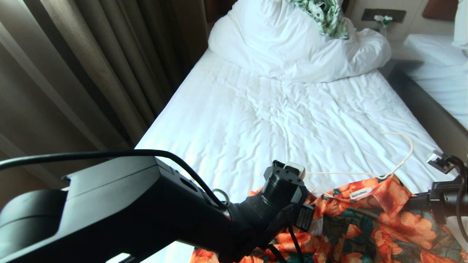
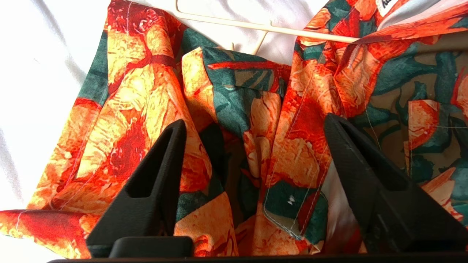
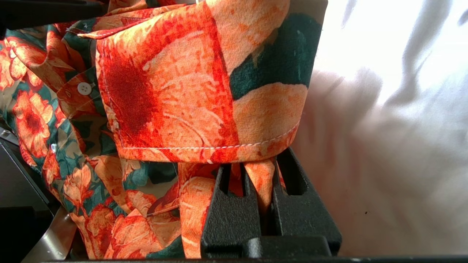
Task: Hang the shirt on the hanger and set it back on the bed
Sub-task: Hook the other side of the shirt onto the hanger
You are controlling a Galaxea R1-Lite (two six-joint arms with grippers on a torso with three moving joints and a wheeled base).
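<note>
curtain [image 1: 84, 65]: brown, pleated, hanging along the window side | leaf-print garment [image 1: 325, 14]: green and white, crumpled on top of the bedding near the headboard | second bed [image 1: 435, 69]: white sheet, across a narrow aisle | wall socket plate [image 1: 383, 15]: dark, plugs inserted

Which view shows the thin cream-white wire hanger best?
The head view: the thin cream-white wire hanger shows its curved hook and an arm running into the orange floral shirt. The left wrist view shows only bars; the right wrist view shows none.

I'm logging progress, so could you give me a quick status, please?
Left gripper open over shirt. Right gripper shut on shirt. Hanger partly in collar. Nothing blocking.
</note>
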